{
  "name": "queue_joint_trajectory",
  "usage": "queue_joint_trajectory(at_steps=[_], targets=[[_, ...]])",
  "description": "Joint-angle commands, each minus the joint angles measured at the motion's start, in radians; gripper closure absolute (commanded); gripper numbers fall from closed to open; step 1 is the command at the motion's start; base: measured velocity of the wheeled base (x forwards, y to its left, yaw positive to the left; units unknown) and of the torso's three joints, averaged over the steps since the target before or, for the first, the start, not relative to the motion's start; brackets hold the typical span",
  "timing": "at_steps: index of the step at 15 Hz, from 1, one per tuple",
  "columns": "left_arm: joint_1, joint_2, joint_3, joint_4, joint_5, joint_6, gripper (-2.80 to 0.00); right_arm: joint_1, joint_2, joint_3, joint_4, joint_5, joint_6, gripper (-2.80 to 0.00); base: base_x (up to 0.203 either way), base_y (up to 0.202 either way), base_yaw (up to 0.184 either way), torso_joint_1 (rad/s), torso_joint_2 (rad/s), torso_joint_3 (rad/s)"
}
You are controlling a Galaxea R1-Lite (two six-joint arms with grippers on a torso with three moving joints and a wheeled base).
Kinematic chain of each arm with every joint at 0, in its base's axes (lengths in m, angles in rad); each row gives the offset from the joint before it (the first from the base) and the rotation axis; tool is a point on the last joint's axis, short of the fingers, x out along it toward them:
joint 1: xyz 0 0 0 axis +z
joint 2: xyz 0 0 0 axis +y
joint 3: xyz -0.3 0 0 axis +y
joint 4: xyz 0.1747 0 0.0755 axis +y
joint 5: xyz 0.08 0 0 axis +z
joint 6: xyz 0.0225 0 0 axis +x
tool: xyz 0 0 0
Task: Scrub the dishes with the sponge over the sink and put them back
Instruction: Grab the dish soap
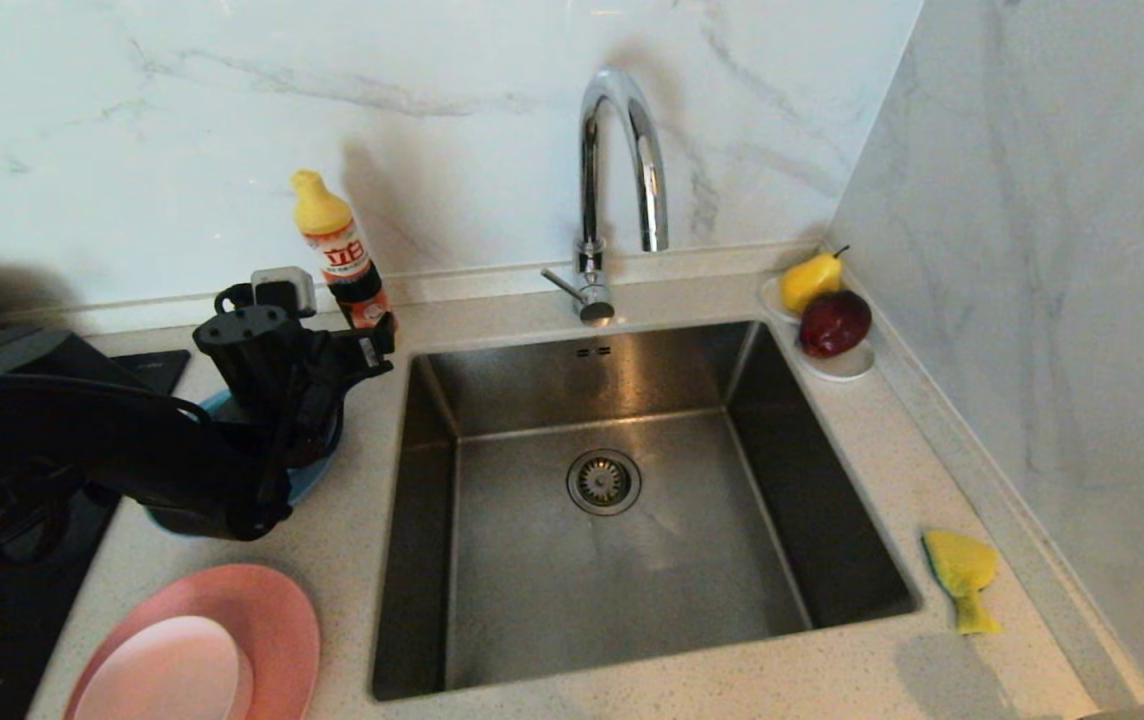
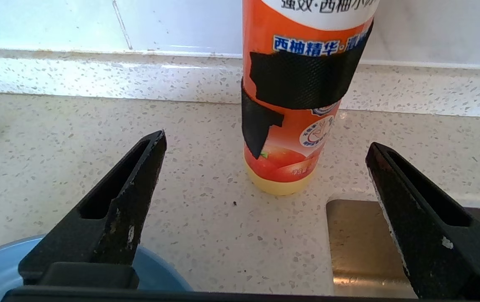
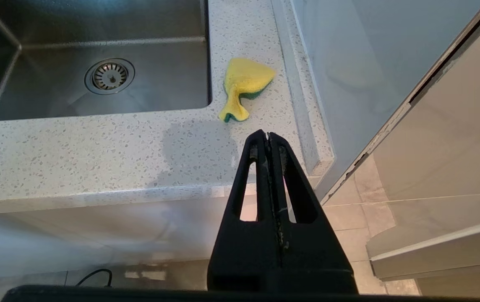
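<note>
A salmon-pink plate (image 1: 277,610) lies on the counter at the front left, with a small pale pink dish (image 1: 167,670) on it. Behind it, a blue plate (image 1: 317,470) (image 2: 160,272) shows only its rim under my left arm. My left gripper (image 1: 382,345) (image 2: 265,140) hovers over that plate's far edge, open wide and empty, pointing at a bottle. The steel sink (image 1: 632,590) (image 3: 55,96) is empty. On the counter to its right lies the bent yellow sponge (image 1: 962,575) (image 3: 244,84). My right gripper (image 3: 268,134) is shut, off the counter's front edge, short of the sponge.
An orange dish-soap bottle (image 1: 342,255) (image 2: 294,105) stands by the back wall, left of the sink's corner (image 2: 357,243). The chrome tap (image 1: 622,150) arches over the basin. A white dish (image 1: 847,365) with fruit sits at the back right. A side wall (image 1: 1082,300) bounds the right.
</note>
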State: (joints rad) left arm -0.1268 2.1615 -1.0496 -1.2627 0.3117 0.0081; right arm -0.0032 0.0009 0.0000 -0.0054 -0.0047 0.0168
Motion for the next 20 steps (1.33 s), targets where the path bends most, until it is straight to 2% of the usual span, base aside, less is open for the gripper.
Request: queue_joint_trajectory(at_steps=[1,9,18,19,20], targets=[[-0.006,0.003,-0.016,0.001,0.000,-0.005,-2.80,0.000,0.001,0.000,-0.001,0.000,0.000,0.00,0.000,0.000,0.000,0.000,0.00,0.000],[-0.014,0.057,-0.094,0.019,0.003,-0.007,-2.80,0.000,0.001,0.000,-0.001,0.000,0.000,0.00,0.000,0.000,0.000,0.000,0.00,0.000],[-0.014,0.082,-0.194,0.097,0.006,-0.010,-2.80,0.000,0.001,0.000,-0.001,0.000,0.000,0.00,0.000,0.000,0.000,0.000,0.00,0.000],[-0.014,0.081,-0.197,0.098,0.009,-0.010,0.00,0.000,0.001,0.000,-0.001,0.000,0.000,0.00,0.000,0.000,0.000,0.000,0.00,0.000],[-0.014,0.082,-0.205,0.101,0.008,-0.010,0.00,0.000,0.001,0.000,-0.001,0.000,0.000,0.00,0.000,0.000,0.000,0.000,0.00,0.000]])
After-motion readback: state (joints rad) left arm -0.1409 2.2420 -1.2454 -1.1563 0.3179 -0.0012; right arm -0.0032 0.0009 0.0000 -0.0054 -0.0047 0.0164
